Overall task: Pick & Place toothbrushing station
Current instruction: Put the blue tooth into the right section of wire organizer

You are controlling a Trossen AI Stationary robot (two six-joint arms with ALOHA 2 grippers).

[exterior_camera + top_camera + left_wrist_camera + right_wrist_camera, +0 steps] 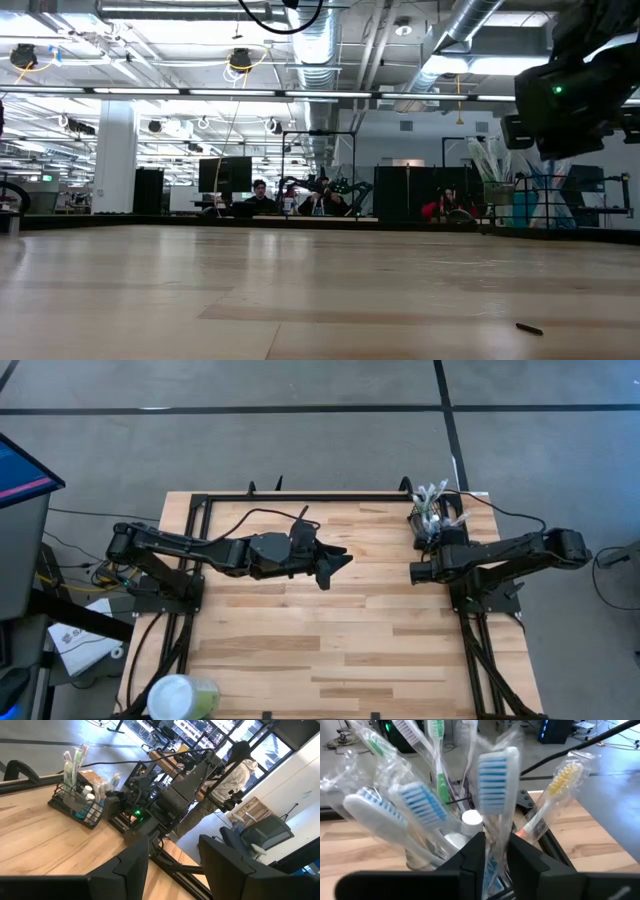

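The small black wire toothbrushing station (432, 518), full of wrapped toothbrushes, stands at the wooden surface's (330, 650) far right corner. The right gripper (495, 851) opens around one plastic-wrapped blue-bristled toothbrush (496, 770); closing on it likely comes next. The left gripper (335, 563) hovers mid-surface, jaws spread.

Down at tabletop (300, 290) level it's mostly bare pale wood, with one small dark bit (529, 328) lying near the front right. A black arm (575, 85) with a green light hangs in the top right corner. People (262, 200) sit at desks far back.
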